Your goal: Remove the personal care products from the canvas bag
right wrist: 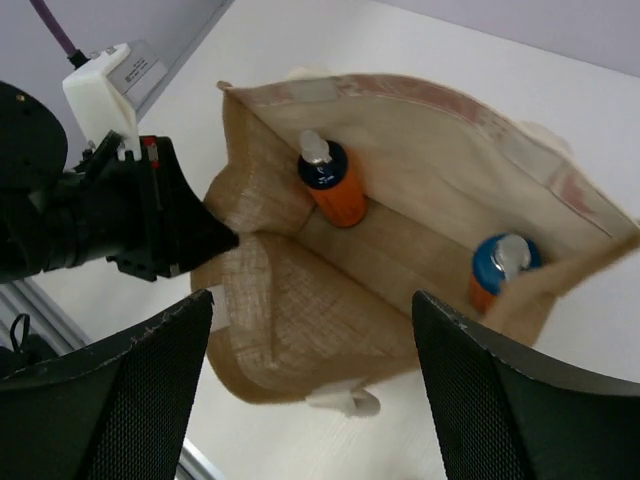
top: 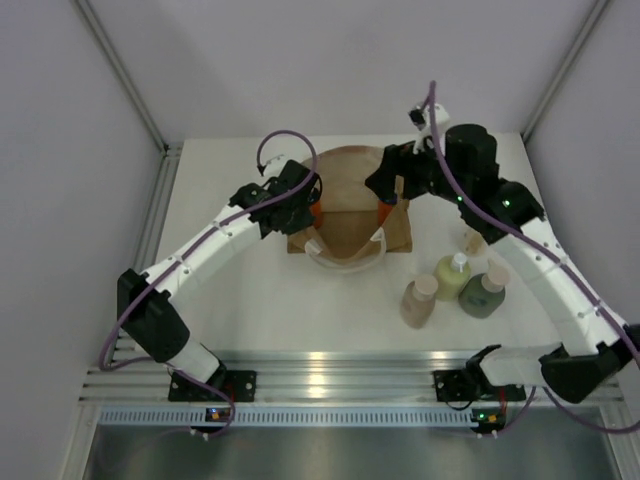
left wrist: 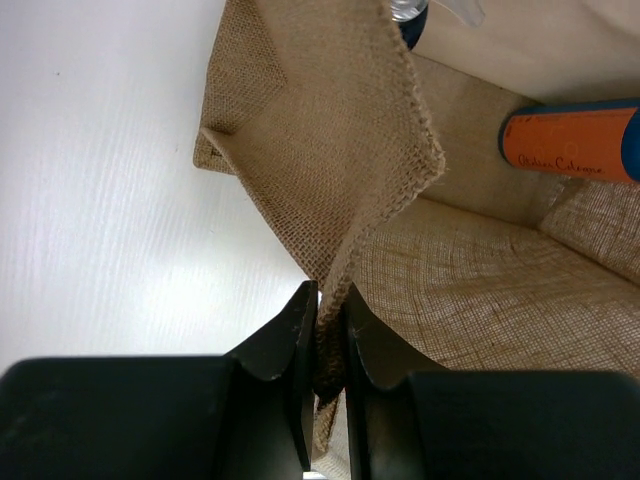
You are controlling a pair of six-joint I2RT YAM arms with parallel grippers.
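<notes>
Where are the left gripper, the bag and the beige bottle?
left gripper (left wrist: 324, 302): left wrist view, between its fingertips.
bag (right wrist: 290, 310): right wrist view, on its folded side wall.
beige bottle (top: 416, 307): top view, on its body.

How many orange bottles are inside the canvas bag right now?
2. The first orange bottle stands near the side of the canvas bag pinched by the left gripper; the second orange bottle sits at the opposite end. Folded fabric may hide others.
</notes>
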